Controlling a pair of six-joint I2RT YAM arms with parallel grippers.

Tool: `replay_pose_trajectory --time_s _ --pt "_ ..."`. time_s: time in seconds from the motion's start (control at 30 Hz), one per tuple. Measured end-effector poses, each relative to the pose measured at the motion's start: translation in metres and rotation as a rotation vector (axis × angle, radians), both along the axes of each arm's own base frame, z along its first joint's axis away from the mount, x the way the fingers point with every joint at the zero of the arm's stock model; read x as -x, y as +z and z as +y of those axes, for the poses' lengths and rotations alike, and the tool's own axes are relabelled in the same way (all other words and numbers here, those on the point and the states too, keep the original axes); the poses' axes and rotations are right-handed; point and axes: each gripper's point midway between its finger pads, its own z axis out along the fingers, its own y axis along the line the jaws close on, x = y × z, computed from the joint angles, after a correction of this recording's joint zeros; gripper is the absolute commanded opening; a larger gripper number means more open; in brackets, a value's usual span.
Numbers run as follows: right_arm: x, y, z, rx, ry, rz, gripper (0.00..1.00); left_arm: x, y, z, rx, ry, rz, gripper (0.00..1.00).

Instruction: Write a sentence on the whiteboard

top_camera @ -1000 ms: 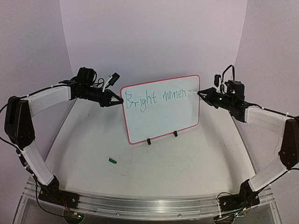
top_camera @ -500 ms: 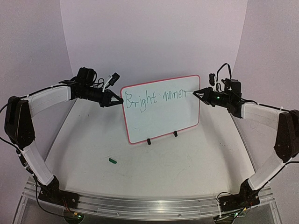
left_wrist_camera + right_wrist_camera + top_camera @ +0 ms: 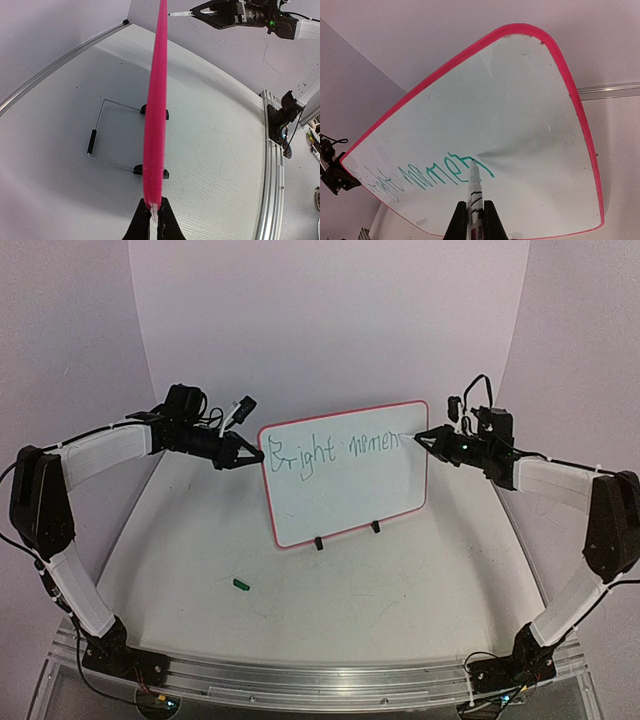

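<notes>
A small green piece [image 3: 240, 584] lies on the pale surface [image 3: 400, 590] nearest my bases. Beyond it the glossy white, pink-rimmed whiteboard [image 3: 345, 490] stands mid-surface on black clip feet [image 3: 319, 544], with its long axis left to right and its face toward me. My left gripper [image 3: 256, 454] is clamped on its left rim. My right gripper [image 3: 422, 439] is clamped on a white marker [image 3: 474, 190], whose tip is at green writing [image 3: 340, 450] that reads roughly "Bright momen".
</notes>
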Motion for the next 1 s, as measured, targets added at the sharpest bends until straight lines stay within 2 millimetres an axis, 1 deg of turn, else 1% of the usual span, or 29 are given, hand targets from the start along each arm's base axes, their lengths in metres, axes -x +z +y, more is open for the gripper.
replay_pose_trajectory --time_s 0.27,0.6,0.83,1.0 --pt "-0.005 -0.013 0.001 0.006 -0.004 0.027 0.00 0.000 0.000 0.000 0.000 0.000 0.000 0.00" --pt "-0.013 -0.014 -0.010 0.011 -0.083 0.034 0.00 0.000 0.000 0.000 0.000 0.001 0.001 0.00" --pt "-0.015 -0.009 -0.016 0.013 -0.113 0.023 0.00 0.000 0.000 0.000 0.000 -0.001 0.001 0.00" --pt "-0.010 0.000 -0.016 0.005 -0.105 0.007 0.00 0.001 0.000 -0.001 0.000 -0.002 0.000 0.00"
